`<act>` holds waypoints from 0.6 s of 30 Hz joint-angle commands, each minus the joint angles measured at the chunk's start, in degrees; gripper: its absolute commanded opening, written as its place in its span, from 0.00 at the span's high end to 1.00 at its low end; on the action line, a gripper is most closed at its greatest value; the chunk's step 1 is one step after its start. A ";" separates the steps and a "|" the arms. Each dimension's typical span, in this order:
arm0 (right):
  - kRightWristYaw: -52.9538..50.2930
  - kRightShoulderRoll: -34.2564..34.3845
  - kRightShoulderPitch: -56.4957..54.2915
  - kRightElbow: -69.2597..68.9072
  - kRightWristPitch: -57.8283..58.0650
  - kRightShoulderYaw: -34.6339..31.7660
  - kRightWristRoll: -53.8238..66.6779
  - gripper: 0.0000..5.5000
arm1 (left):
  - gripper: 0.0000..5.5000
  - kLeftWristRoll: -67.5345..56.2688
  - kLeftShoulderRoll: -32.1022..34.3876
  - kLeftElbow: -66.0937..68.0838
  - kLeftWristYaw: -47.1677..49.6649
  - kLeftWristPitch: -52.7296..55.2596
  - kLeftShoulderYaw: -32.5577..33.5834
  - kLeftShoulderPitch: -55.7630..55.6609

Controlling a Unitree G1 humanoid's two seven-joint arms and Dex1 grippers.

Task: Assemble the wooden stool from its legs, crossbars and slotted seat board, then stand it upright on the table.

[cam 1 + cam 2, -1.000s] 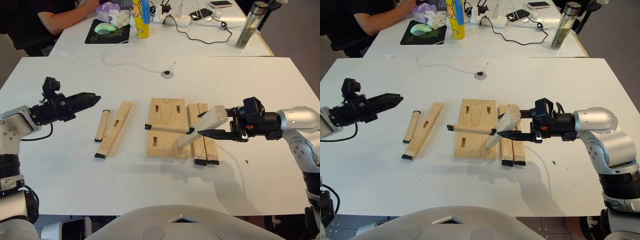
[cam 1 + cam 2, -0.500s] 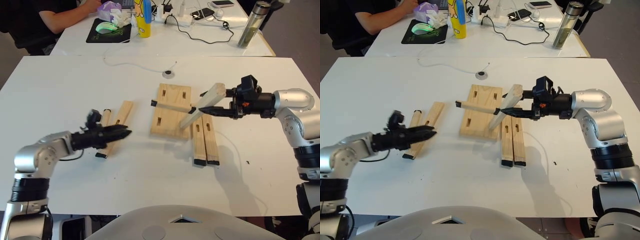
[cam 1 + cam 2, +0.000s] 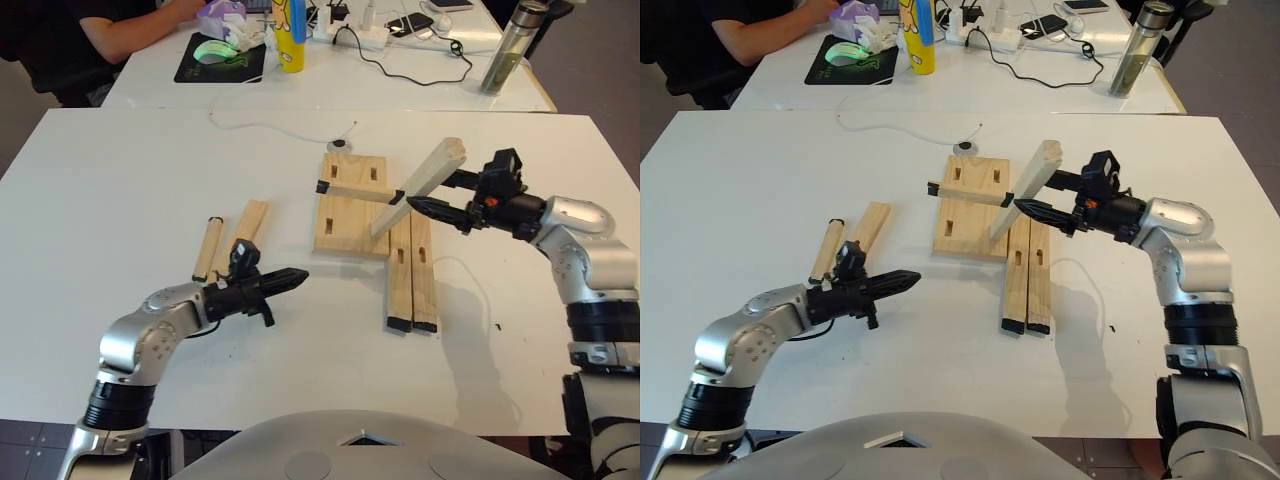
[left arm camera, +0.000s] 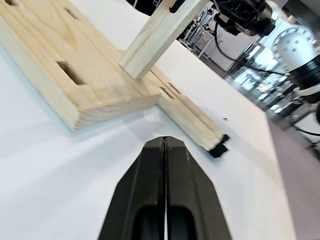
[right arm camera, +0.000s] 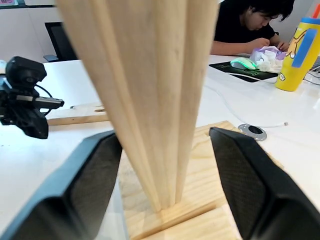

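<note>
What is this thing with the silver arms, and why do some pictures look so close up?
It's a robot with two arms, each ending in a two-finger gripper. Two pictures come from cameras on its head, looking down at a white table. Two come from its wrists, so things look close. On the table lie stool parts: a slotted seat board, two legs beside it, two more pieces farther left. The right gripper holds a tilted leg with a crossbar sticking out. The left gripper is shut and empty, low over the table.
</note>
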 commanded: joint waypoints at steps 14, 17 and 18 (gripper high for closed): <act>-6.13 2.21 21.14 -20.79 15.43 -4.60 7.92 0.43 | 1.00 20.79 -16.81 20.51 16.99 -12.55 -9.74 -14.38; -10.04 4.24 22.16 -25.90 19.38 -5.37 11.81 0.48 | 1.00 23.85 -17.61 23.33 19.82 -11.65 -10.46 -15.28; -11.03 4.58 22.43 -28.44 21.02 -5.68 13.97 0.51 | 1.00 23.97 -18.24 23.75 20.95 -10.55 -9.89 -15.48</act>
